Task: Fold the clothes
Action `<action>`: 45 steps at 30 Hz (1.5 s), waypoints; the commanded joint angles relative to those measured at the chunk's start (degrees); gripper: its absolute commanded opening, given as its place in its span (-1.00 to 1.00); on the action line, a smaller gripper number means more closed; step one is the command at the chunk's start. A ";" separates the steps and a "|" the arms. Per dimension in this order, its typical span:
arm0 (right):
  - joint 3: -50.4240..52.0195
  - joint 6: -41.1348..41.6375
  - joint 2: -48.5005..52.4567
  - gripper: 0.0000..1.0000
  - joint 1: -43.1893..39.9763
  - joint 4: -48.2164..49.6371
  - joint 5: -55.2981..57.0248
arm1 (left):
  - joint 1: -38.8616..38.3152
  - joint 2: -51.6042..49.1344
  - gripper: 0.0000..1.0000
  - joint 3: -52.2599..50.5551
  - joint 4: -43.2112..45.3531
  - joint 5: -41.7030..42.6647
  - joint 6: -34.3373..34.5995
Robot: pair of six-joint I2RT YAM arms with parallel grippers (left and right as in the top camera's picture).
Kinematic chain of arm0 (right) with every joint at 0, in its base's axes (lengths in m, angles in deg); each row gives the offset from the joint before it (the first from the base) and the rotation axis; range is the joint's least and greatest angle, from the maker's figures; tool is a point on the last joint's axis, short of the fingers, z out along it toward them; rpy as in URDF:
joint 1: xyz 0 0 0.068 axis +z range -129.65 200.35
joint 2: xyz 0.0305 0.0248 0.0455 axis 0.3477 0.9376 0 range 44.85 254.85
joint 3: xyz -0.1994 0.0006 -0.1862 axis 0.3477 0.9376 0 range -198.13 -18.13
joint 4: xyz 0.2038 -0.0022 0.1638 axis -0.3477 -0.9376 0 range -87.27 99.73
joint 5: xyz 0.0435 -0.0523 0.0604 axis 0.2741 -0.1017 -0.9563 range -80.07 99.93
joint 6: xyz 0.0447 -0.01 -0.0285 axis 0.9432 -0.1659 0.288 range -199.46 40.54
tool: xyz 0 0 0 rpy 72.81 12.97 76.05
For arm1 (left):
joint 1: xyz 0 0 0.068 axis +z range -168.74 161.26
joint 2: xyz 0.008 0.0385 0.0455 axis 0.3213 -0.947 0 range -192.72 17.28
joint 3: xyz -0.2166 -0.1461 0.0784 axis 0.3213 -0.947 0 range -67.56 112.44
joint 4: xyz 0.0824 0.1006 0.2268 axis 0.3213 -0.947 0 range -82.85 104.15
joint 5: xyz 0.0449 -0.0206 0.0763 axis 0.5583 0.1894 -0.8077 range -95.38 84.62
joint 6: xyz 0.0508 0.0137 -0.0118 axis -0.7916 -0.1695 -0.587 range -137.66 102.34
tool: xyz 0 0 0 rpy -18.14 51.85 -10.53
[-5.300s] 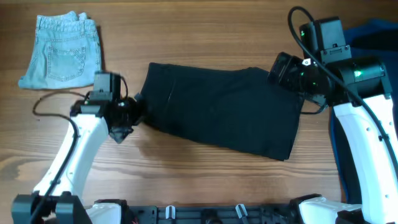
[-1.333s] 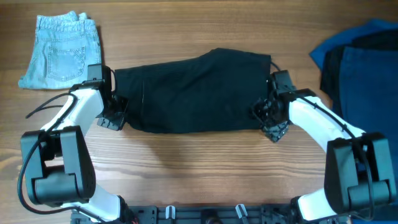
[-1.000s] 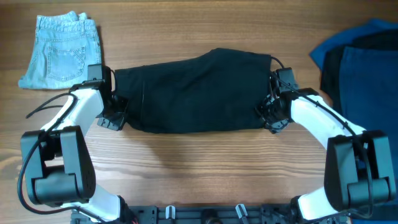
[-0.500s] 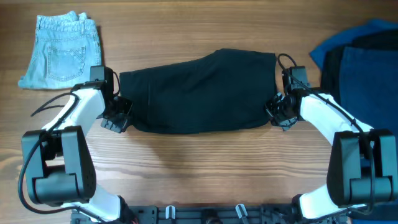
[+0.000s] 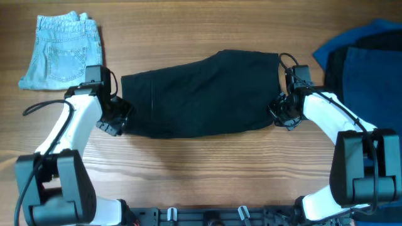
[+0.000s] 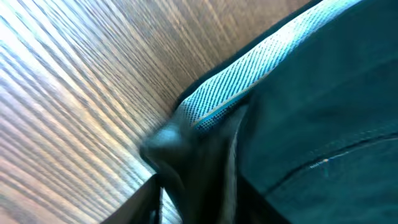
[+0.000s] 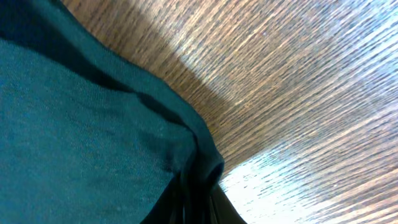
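Note:
A black garment (image 5: pixel 201 94) lies folded lengthwise across the middle of the wooden table (image 5: pixel 201 169). My left gripper (image 5: pixel 115 118) sits at its near left corner. In the left wrist view the garment's folded edge (image 6: pixel 261 81) still runs between the jaws. One finger (image 6: pixel 151 200) stands a sliver off the cloth, so the left gripper (image 6: pixel 193 208) is open. My right gripper (image 5: pixel 284 115) is at the near right corner. In the right wrist view the right gripper (image 7: pixel 199 208) is shut on a bunched fold of the black cloth (image 7: pixel 81 124).
Folded light denim shorts (image 5: pixel 63 50) lie at the back left corner. A pile of blue and dark clothes (image 5: pixel 364 63) fills the right edge of the table. Bare wood runs along the front.
The right gripper has closed on the garment's right corner and pulled it slightly right. The left gripper's jaws have parted from the left corner, and the left arm has swung slightly outward.

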 commanded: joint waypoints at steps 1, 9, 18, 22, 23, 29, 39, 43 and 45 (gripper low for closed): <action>-0.55 -1.42 1.66 -0.77 -1.01 -0.35 4.15 | 0.04 1.27 0.93 -0.37 -0.09 -1.53 -1.31; -0.55 -1.68 1.66 -0.78 -1.01 -1.40 4.22 | 0.09 1.27 0.99 -0.37 2.60 -4.17 -1.51; -0.55 -8.00 1.66 0.99 -1.01 -1.95 2.78 | 0.11 -0.20 0.99 -0.39 12.28 -2.99 -17.88; -0.96 -10.73 0.15 0.99 -1.01 -3.26 0.57 | 0.20 -0.66 1.00 -0.39 13.84 -1.79 -23.06; -1.51 -12.28 -1.22 0.99 -1.01 -3.34 -1.90 | 0.22 -1.03 1.00 -0.39 14.49 0.46 -26.32; -7.02 -19.34 -12.37 1.00 -1.01 -11.54 -4.28 | 2.86 -5.18 1.00 -0.39 16.61 10.71 -35.10; -7.10 -25.81 -21.07 0.99 -0.98 -13.79 -8.17 | 10.43 -9.97 0.99 -0.39 17.22 18.53 -44.44; -7.08 -27.06 -21.07 0.99 -0.98 -14.14 -9.03 | 10.29 -13.70 0.99 -0.39 18.43 21.24 -44.68; -7.08 -27.04 -21.07 0.99 -0.98 -14.27 -9.03 | 10.29 -14.73 0.99 -0.39 18.58 22.58 -44.85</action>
